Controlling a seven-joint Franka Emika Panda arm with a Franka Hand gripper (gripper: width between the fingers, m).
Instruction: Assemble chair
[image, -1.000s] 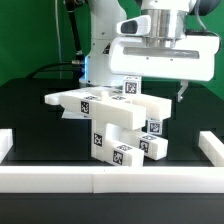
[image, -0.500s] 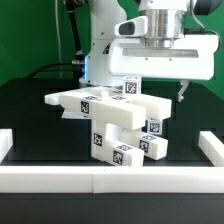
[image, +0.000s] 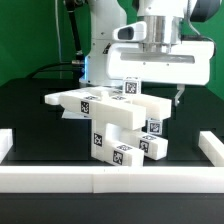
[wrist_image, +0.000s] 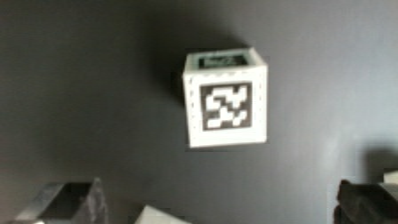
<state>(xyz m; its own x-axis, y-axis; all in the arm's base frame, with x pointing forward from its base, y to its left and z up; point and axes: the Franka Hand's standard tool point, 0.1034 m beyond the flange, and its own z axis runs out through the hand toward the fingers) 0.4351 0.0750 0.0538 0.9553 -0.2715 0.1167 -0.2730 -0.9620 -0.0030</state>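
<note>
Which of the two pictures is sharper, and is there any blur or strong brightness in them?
Exterior view: fairly sharp, the tags on the chair readable as patterns, its white faces bright against the black table. Wrist view: soft, the tagged white block slightly blurred, the gripper's fingertips dark and out of focus at the frame edge.

A black counter (image: 30, 115) carries the chair (image: 112, 125), a cluster of white tagged blocks standing near its middle. White border rails (image: 95, 179) lie along its near edge and at both sides.
</note>
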